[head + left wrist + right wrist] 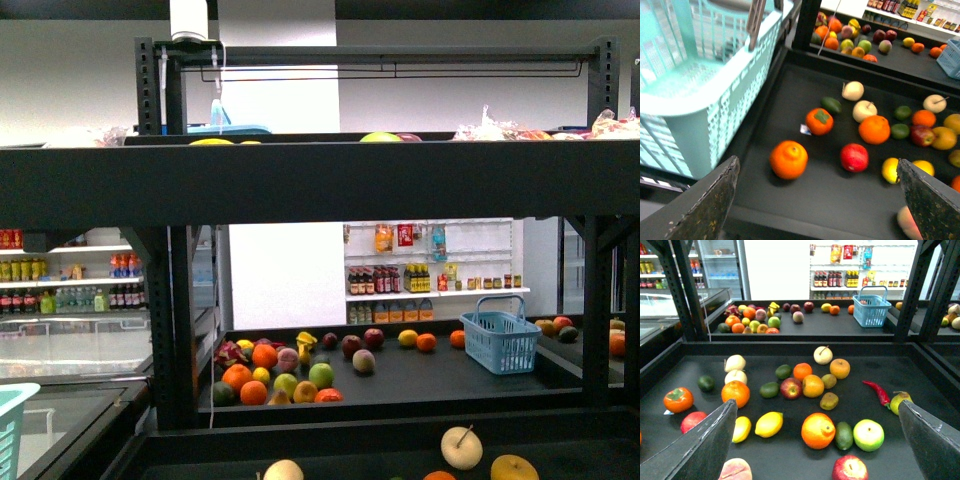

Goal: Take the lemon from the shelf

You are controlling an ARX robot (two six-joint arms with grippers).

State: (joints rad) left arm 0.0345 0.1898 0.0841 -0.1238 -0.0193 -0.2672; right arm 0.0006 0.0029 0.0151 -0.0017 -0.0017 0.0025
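Right wrist view first: my right gripper (816, 405) hangs over the near deck of the shelf (920, 375), its two dark fingers (700, 447) spread wide with nothing between them. And there's the lemon (769, 424), bright yellow and oval, lying on its side on the black deck. It sits between a smaller yellow fruit (741, 429) and a big navel orange (818, 430), close to both, though whether it touches either I can't tell. A dark green avocado (844, 435) leans against that orange, with a green apple (868, 435) just beyond. Farther along the deck a red chili (877, 391) lies with its end right by a yellow-green fruit, and a persimmon (678, 399) sits well apart on the other side. On the far deck stands a blue basket (871, 309). Over on the left wrist view, my left gripper (817, 160) is also gaping, empty, above the same deck, with a teal basket (705, 85) standing just beside the shelf edge. Up front, neither arm shows at all.
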